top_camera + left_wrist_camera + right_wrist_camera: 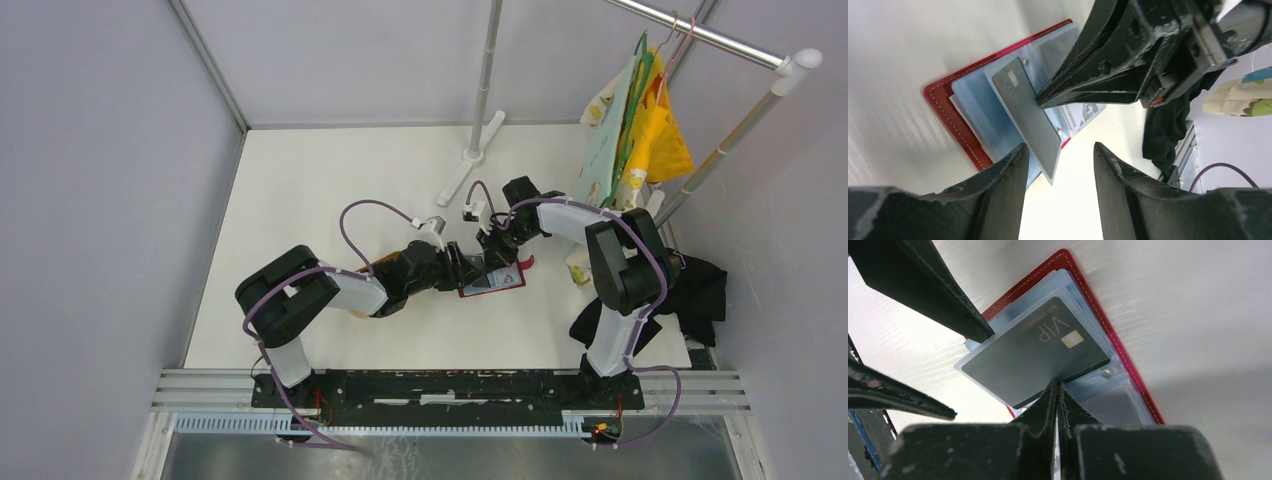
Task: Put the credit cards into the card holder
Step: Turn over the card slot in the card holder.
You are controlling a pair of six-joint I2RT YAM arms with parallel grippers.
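The red card holder (497, 279) lies open on the white table, its grey-blue pocket panels (975, 107) facing up. A dark grey credit card (1038, 352) marked VIP sits tilted, wholly inside a clear pocket (1120, 402) that is lifted with it. My right gripper (1057, 385) is shut, its tips pressed against the card's long edge (1040, 102). My left gripper (1060, 150) is open just short of the card's corner (1048, 172), holding nothing. A second, printed card (1083, 112) shows in a farther pocket.
A white pole on a foot (475, 150) stands behind the arms. At the right, a metal rail (720, 40) carries green and yellow bags (640, 130), with a black cloth (700, 290) below. Black cloth (1168, 125) also lies beyond the holder.
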